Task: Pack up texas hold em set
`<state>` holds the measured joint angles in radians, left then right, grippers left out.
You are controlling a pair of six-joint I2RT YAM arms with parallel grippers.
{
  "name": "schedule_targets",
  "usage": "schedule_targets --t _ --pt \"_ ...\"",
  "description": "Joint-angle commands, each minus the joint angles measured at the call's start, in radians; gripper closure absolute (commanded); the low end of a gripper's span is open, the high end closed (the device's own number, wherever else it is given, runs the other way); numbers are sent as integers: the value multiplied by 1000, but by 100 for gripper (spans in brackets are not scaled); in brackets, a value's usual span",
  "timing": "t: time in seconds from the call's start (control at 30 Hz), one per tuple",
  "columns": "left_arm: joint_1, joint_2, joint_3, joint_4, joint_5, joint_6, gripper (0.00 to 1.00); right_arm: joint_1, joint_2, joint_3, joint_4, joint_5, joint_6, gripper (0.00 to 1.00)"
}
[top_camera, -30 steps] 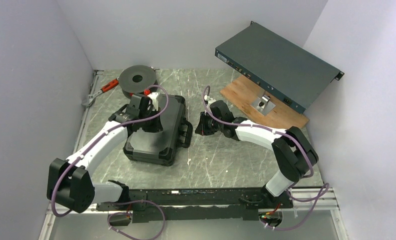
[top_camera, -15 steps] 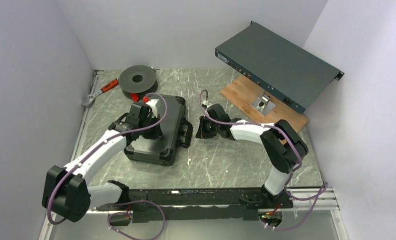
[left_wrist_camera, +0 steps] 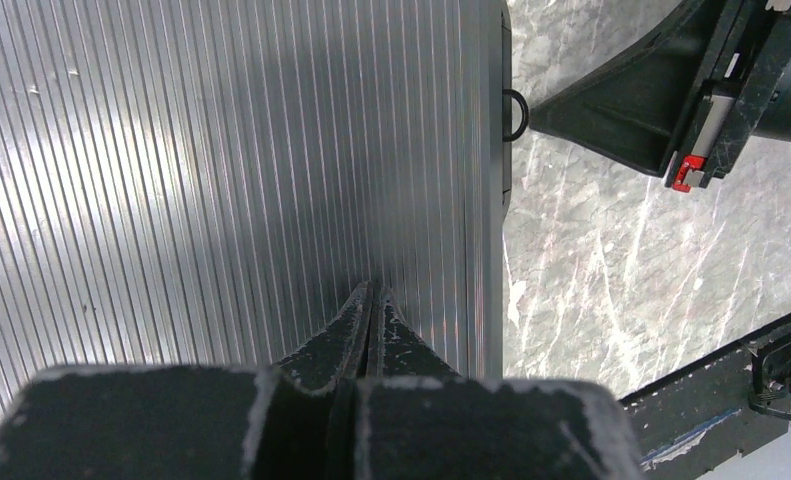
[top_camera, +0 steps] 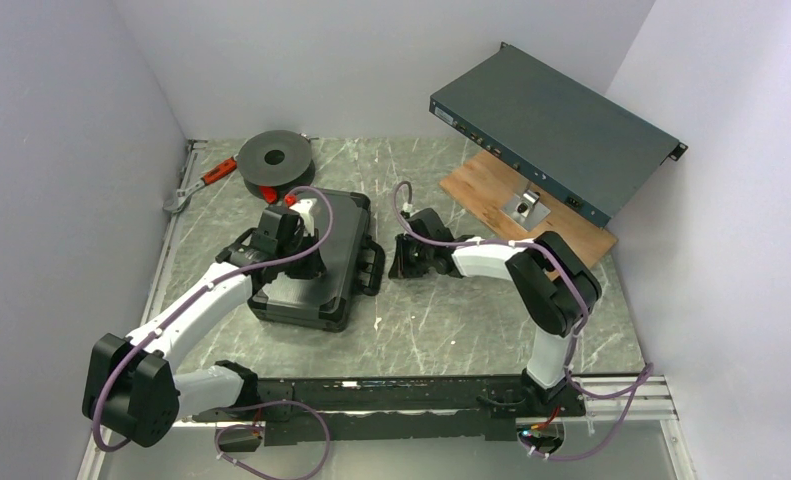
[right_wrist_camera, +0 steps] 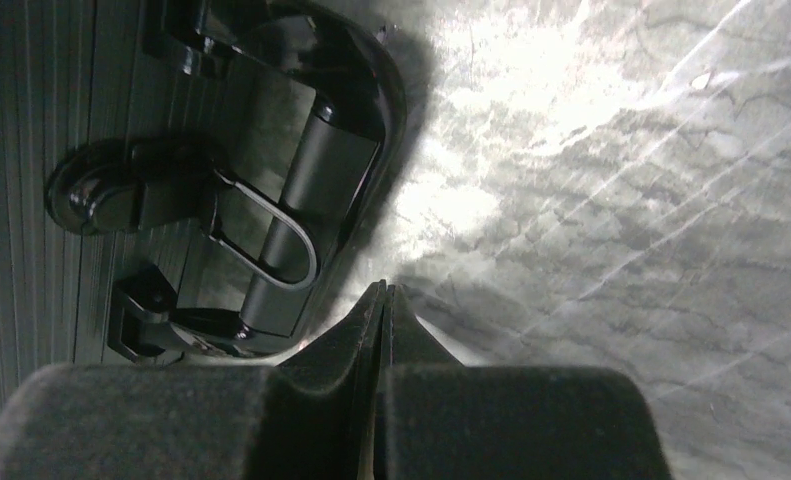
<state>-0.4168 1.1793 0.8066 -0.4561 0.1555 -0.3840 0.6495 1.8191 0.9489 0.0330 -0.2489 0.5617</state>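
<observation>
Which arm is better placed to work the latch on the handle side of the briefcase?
Right. Its shut tool points at the latch on the briefcase handle side, while the left tool is shut over the ribbed lid.

Strong glare on ribbed briefcase point(left_wrist_camera: 171, 180), blurred foreground

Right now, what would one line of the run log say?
black briefcase: closed, on table | left gripper: shut, tip at ribbed lid | right gripper: shut, tip beside latch | held: nothing
</observation>
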Motion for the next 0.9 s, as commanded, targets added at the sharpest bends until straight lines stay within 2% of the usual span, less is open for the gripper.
schedule_targets --t 0.0,0.47,0.87 --pt "-17 13 -39 -46 -8 -7 100 -4 24 55 49 -16 12 100" --pt "-24 16 -52 -32 -10 -13 100 -6 63 143 38 -84 10 100" --pt "-30 16 -61 -23 -10 -19 100 -4 37 139 33 -132 20 100"
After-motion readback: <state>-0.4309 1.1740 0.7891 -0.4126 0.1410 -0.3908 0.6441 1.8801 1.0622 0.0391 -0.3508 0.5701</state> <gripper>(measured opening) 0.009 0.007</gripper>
